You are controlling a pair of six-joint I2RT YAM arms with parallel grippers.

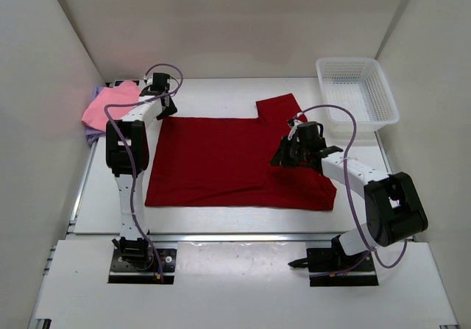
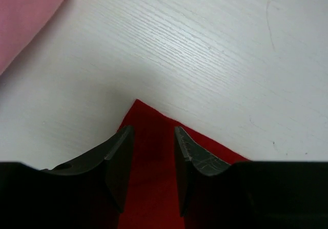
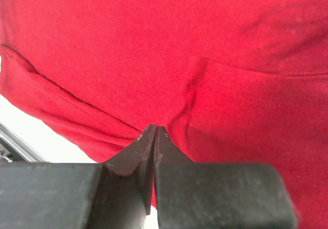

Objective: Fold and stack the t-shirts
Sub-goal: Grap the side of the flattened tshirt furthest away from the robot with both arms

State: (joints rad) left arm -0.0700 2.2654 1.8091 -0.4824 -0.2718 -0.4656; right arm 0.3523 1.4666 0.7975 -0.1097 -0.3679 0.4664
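Note:
The dark red t-shirt (image 1: 213, 160) lies spread across the middle of the table, its right side doubled over with a sleeve (image 1: 280, 108) sticking out at the back. My left gripper (image 1: 163, 110) is at the shirt's far left corner (image 2: 141, 111), open, with the flat cloth showing between its fingers (image 2: 152, 131). My right gripper (image 1: 280, 158) is raised a little above the table at the right part of the shirt. Its jaws are shut (image 3: 155, 127), and creases in the red cloth (image 3: 215, 44) run in to the tips. A pink t-shirt (image 1: 110, 107) lies on a lavender one (image 1: 94, 133) at the far left.
A white lattice basket (image 1: 346, 61) stands at the back right, close to the shirt's sleeve. The pink cloth (image 2: 25, 14) lies just beyond my left gripper. White walls close in the table on the left, back and right.

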